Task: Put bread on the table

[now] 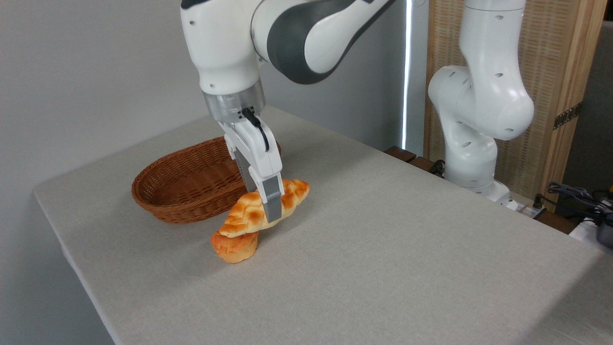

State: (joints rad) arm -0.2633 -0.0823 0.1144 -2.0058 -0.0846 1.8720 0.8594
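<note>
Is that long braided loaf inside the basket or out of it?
Out. The gripper is letting go of the bread in front of the basket, over the muffin.

A brown wicker basket sits at nine o'clock of centre. A small orange muffin stands at its five o'clock, just beside it. A slatted wooden screen and cables lie toward two to three o'clock.
</note>
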